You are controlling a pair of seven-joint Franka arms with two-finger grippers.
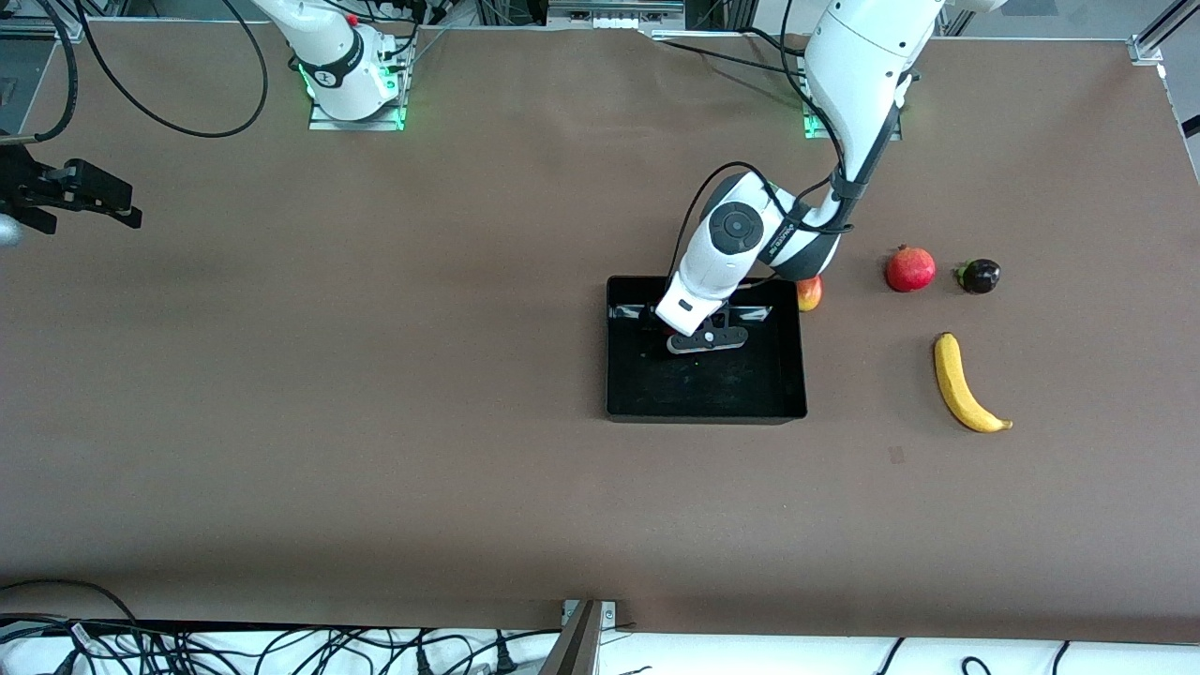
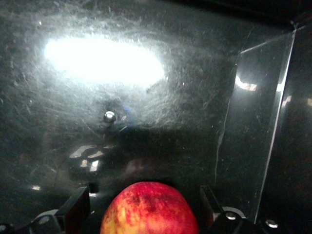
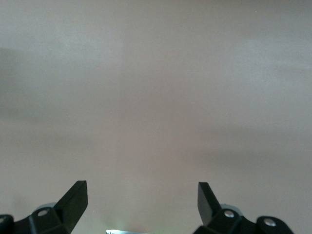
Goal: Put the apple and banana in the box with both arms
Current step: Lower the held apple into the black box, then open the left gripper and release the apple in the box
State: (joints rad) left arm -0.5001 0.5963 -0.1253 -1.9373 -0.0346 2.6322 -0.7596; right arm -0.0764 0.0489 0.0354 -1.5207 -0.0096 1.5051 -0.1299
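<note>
The black box (image 1: 705,412) lies mid-table. My left gripper (image 1: 689,326) reaches down into it, near the wall toward the robots. In the left wrist view the red-and-yellow apple (image 2: 148,210) sits on the glossy box floor (image 2: 185,102) between the left gripper's (image 2: 144,202) open fingers, with a dark gap on each side. From the front camera the hand hides the apple. The yellow banana (image 1: 966,386) lies on the table toward the left arm's end, nearer the camera than the box's middle. My right gripper (image 1: 117,208) waits open over bare table at the right arm's end, holding nothing (image 3: 142,195).
A red-yellow mango (image 1: 810,293) lies against the box's outer wall, half under the left arm. A red pomegranate (image 1: 910,269) and a dark purple fruit (image 1: 979,276) lie beside it, farther from the camera than the banana. Cables run along the table's near edge.
</note>
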